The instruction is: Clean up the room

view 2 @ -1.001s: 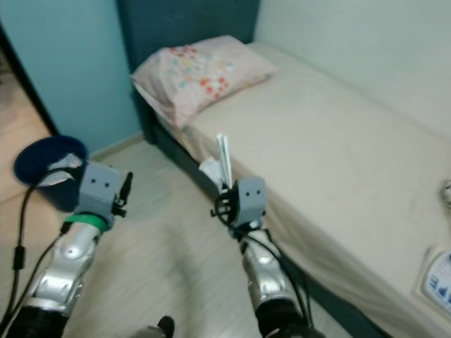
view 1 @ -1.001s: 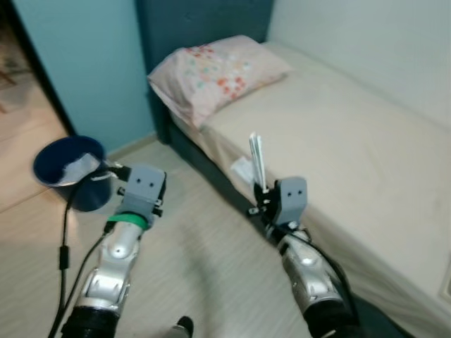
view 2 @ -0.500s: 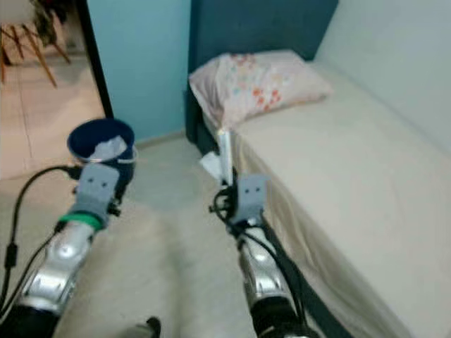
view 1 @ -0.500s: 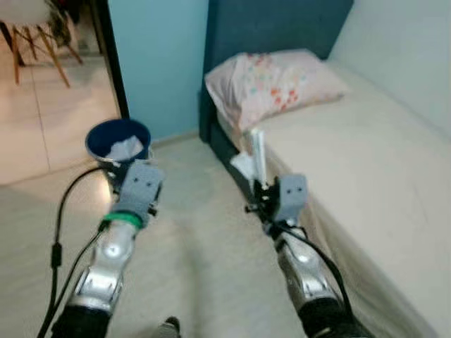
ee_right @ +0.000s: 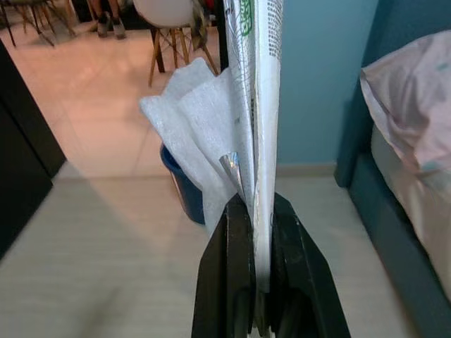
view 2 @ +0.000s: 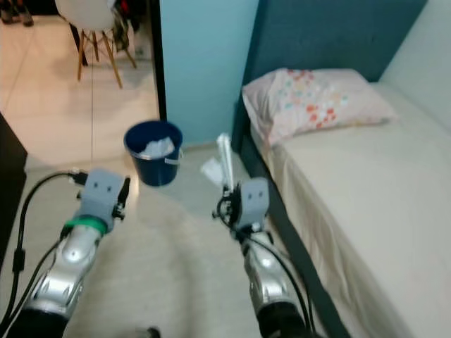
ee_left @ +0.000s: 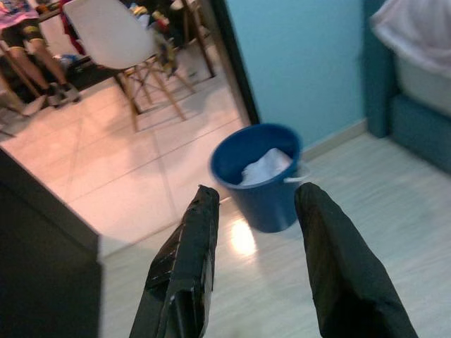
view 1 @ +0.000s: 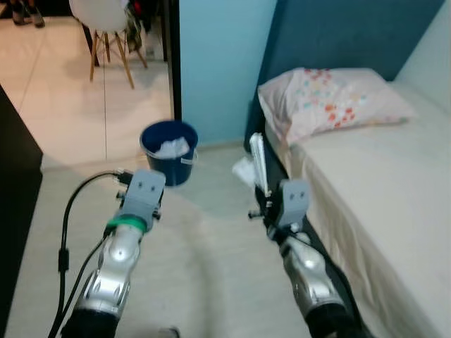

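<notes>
Our right gripper (ee_right: 254, 282) is clamped on a flat white wrapper (ee_right: 257, 105) with a wad of white tissue (ee_right: 194, 120) pinched beside it; both stand upright above the fingers, held out over the pale floor (view 1: 204, 274) just beside the bed (view 1: 380, 204); our left gripper (ee_left: 257, 232) is spread wide and holds nothing, aimed toward the blue bucket (view 1: 169, 153).

The bucket stands on the floor near the light blue wall (view 1: 218, 63), well ahead of both arms, with crumpled white paper (ee_left: 264, 167) already inside; we judge it the place for the litter, and the carry to it is not yet done.

What could go wrong: the tissue is caught only at its lower edge, so we judge it could slip free while we walk and land on the floor; the wrapper is tall and thin and may flop sideways; if we let go before the gripper is over the rim, the light pieces would likely drift and miss; a careless step could knock the bucket over.

Around us: a floral pillow (view 1: 331, 102) lies at the head of the bed against a dark blue headboard (view 1: 338, 32); a white chair (view 1: 106, 21) stands on the tiled floor beyond the doorway; a dark cabinet (view 1: 14, 183) edges our left side; a black cable (view 1: 70, 225) loops by the left arm and could snag; nothing lies between us and the bucket.
</notes>
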Controlling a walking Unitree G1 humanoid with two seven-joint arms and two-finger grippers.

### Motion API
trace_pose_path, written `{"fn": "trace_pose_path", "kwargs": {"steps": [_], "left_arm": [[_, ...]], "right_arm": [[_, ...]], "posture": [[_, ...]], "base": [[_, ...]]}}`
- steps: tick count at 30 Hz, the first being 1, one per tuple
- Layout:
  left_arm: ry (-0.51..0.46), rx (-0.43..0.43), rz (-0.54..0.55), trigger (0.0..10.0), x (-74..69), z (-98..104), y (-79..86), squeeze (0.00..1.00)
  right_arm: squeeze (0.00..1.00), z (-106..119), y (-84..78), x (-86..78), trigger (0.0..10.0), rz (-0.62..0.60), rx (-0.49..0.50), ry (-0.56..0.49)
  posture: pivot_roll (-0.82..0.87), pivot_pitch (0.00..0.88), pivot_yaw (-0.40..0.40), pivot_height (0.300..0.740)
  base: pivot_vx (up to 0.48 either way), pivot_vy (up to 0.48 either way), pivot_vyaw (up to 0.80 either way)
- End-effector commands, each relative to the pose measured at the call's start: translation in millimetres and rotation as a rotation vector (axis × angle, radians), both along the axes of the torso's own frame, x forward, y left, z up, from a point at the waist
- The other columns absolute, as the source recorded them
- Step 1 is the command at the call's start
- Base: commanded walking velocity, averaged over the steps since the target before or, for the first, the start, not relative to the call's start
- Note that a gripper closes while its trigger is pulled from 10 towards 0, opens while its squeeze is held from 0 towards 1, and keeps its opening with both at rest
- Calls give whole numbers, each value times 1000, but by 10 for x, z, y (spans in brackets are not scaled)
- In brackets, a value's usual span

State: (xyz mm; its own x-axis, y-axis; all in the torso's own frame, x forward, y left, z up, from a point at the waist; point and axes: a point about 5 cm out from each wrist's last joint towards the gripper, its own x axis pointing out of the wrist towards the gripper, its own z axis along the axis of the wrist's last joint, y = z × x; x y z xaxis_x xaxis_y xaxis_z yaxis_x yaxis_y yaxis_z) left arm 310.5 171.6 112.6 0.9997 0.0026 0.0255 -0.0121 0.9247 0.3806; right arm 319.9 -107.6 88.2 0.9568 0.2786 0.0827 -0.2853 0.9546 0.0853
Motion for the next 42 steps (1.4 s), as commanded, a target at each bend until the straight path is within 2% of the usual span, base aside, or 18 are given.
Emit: {"fn": "trace_pose_path", "kwargs": {"steps": [1,8,23,37,42], "left_arm": [[16,-3,-21,10000,1,-36,-92,0],[16,0,-20,10000,8,-37,-91,0],[16,6,-16,10000,14,-44,-81,0],[14,9,-15,10000,19,-34,-71,0],[14,9,-16,10000,18,-31,-72,0]], "right_arm": [[0,-68,-74,-39,10000,-18,-1,22],[0,-63,-66,-38,10000,-10,-5,20],[0,-70,-62,-31,10000,1,-7,28],[0,-58,-76,-18,10000,-22,20,30],[0,-67,-111,-8,10000,-48,32,43]], "posture": [[82,0,-30,740],[82,0,-30,740],[86,0,-30,740],[89,0,-28,740],[86,0,-26,740]], "base": [[465,0,0],[465,0,0],[463,0,757],[459,0,0],[458,0,-668]]}}
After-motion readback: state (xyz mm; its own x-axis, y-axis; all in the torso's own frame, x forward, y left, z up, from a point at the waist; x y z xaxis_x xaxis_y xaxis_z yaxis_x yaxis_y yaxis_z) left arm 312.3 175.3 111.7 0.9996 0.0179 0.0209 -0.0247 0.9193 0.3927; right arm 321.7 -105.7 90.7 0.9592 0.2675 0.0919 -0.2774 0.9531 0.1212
